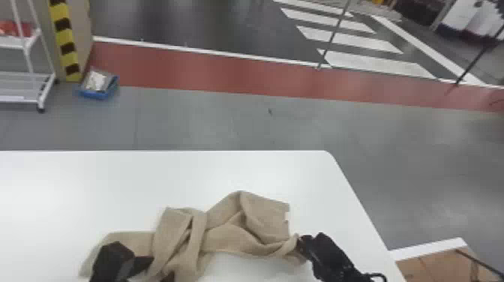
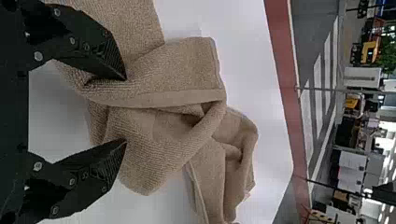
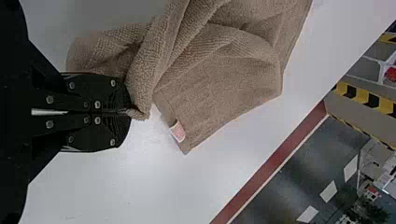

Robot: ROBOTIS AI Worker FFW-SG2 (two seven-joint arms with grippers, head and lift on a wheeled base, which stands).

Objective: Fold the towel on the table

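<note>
The right gripper (image 1: 301,242) is closed, pinching a bit of the towel (image 1: 225,238), which lies rumpled on the table (image 1: 112,187) and reaches beneath the left gripper (image 1: 160,269), empty, its 2 fingers wide apart. Near the right gripper's tips, a white label (image 3: 177,131) bears reddish print, illegible.

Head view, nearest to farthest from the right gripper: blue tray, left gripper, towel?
1. Towel: pinched in the right gripper.
2. Left gripper: at the towel's left part.
3. Blue tray: far left, on the floor beyond the table.
</note>
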